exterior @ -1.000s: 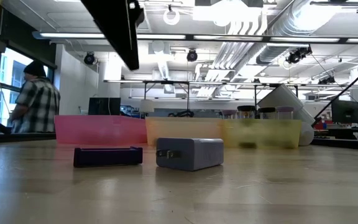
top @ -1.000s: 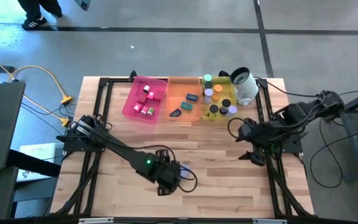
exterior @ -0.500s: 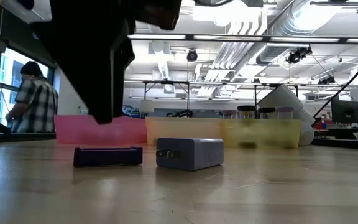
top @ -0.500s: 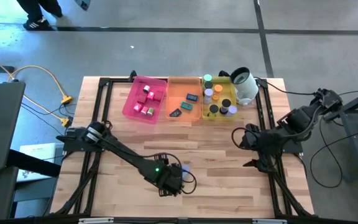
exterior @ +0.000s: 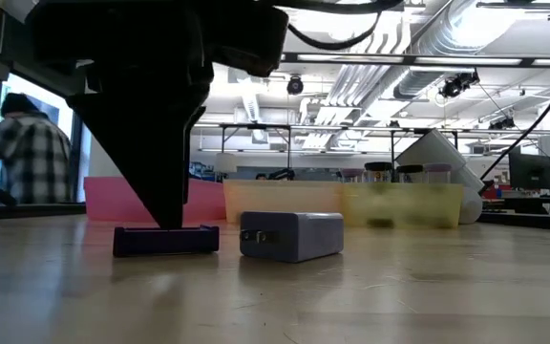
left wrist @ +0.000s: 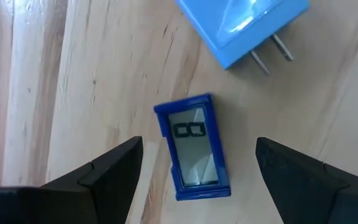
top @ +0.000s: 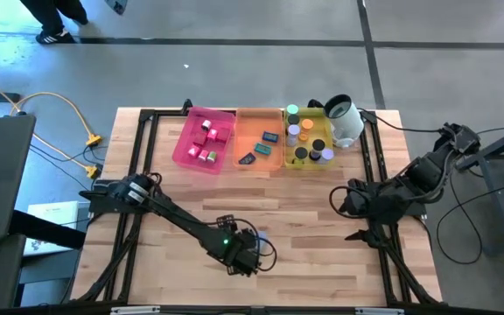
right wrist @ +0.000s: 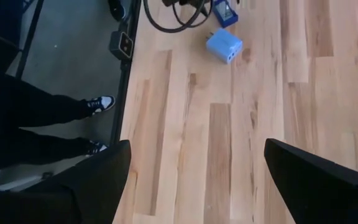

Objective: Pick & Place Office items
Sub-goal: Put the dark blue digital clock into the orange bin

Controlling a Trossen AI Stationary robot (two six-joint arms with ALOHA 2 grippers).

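Observation:
A dark blue flat rectangle with a small screen (left wrist: 194,146) lies flat on the wood near the table's front middle. A lavender-blue plug block (left wrist: 241,28) lies just beside it; the low view shows both, rectangle (exterior: 165,239) and block (exterior: 291,235). My left gripper (left wrist: 197,144) hangs low over the rectangle, open and pointing steeply down, one finger on each long side and clear of it. My right gripper (right wrist: 197,186) stands open, high above the table's right part (top: 361,229), with nothing in it. Other office items lie in the trays.
At the far edge a pink tray (top: 204,140), an orange tray (top: 259,140) and a yellow tray (top: 307,140) stand in a row, with a tipped white cup (top: 344,121) to their right. Bare wood lies between the arms. A person (exterior: 22,143) stands beyond the table.
My left gripper has come down toward the dark blue rectangle, tipping more steeply, and stayed open. My right arm has swung a little toward the table's front edge. The rectangle and the block have kept still.

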